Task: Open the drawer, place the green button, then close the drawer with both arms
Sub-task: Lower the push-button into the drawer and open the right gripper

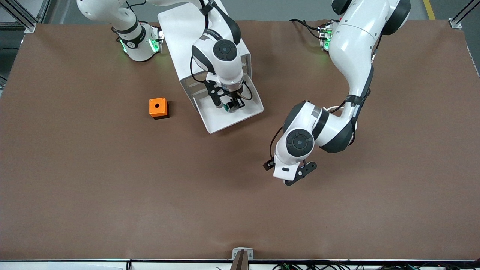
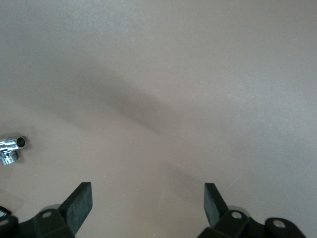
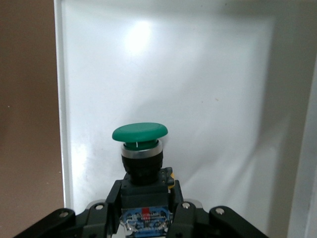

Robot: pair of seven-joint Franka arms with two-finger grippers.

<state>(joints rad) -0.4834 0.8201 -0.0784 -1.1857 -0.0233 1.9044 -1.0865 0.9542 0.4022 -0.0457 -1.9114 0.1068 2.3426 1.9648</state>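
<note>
Left gripper [image 1: 300,176]: over bare brown surface [image 1: 112,187], nearest the front camera; fingers [image 2: 79,203] spread wide, holding nothing.
Orange box [image 1: 158,108]: on the surface toward the right arm's end, beside the drawer.
Drawer [image 1: 221,120]: pulled out of the white cabinet [image 1: 183,33], tray open.
Right gripper [image 1: 229,105]: over the open drawer, fingers clamped on the button [image 3: 140,148], green cap pointing away from the wrist, above the tray floor.

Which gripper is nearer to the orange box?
Right. The right gripper holds the green button over the open drawer, beside the orange box. The left gripper hangs open over bare table, toward the left arm's end.
</note>
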